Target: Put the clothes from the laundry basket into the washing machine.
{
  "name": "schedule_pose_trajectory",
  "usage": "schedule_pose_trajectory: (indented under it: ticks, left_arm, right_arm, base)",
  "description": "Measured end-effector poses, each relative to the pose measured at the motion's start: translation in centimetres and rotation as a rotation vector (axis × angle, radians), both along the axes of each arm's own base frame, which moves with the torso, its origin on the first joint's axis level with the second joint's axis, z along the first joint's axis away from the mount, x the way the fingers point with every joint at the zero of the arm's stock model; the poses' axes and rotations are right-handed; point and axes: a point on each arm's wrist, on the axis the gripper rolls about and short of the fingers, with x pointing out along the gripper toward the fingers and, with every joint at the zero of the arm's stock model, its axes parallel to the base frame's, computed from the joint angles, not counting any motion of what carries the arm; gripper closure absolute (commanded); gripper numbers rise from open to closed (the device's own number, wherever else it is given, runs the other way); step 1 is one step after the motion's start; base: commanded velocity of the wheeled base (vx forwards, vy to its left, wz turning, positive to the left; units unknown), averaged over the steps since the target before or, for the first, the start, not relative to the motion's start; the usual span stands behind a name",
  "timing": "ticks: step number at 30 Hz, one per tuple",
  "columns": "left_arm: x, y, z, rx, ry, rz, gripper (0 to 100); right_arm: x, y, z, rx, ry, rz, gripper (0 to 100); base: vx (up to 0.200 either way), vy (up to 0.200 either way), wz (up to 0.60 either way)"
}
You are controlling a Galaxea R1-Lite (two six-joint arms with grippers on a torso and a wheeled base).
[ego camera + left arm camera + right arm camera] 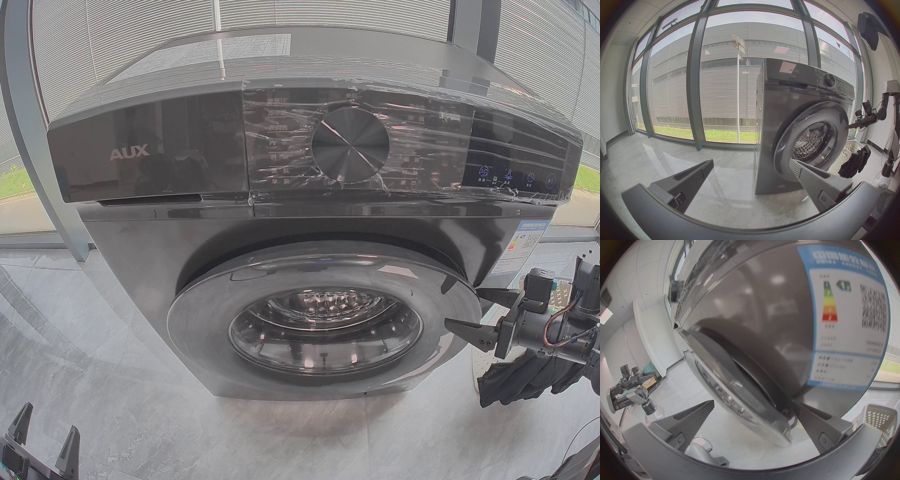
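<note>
**Left to right, all places taken from the washer.** We find the left hand (50, 420) well above the floor (125, 350), in front of the washer (150, 250) and off its left corner, well apart from it. Its two fingers are spread wide with nothing between them.

The washer stands on the floor with a window (675, 78) behind it. A round dial (350, 145) sits at the middle of the top panel. The round door (206, 312) lies across the drum opening, and the steel drum (325, 306) shows through its glass. We cannot tell whether the door is latched. A label (522, 245) is stuck at the upper right of the washer's front.

The right hand (462, 307) is at the door's right edge. Its fingers are parted and grip nothing, and in the right wrist view the door's rim (762, 424) passes between them. We cannot tell whether either finger touches the rim.

The white perforated basket (847, 153) stands on the floor just to the right of the washer, behind and below the right hand. The dark clothes (525, 378) hang over the basket's rim, outside the washer.
</note>
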Motion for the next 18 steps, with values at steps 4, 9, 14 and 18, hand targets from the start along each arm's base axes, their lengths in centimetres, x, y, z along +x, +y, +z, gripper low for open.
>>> schedule_pose_trajectory:
  ticks: [4,9,14,18]
  left_arm:
    - [0.0,0.0,0.0,0.0,0.0,-0.001,0]
    - [0.0,0.0,0.0,0.0,0.0,-0.001,0]
    - [0.0,0.0,0.0,0.0,0.0,0.0,0]
    - [0.0,0.0,0.0,0.001,0.0,0.0,0]
  right_arm:
    - [0.2,0.4,-0.8,0.002,0.031,0.013,0]
    - [-0.4,0.7,-1.8,-0.005,0.072,0.03,0]
    - [-2.0,0.4,-2.5,-0.011,0.101,0.047,0]
    - [-2.5,0.3,-2.2,-0.003,0.086,0.044,0]
  base:
    - [-0.1,0.0,0.0]
    - [-0.16,0.0,0.0]
    - [0.0,0.0,0.0]
    - [0.0,0.0,0.0]
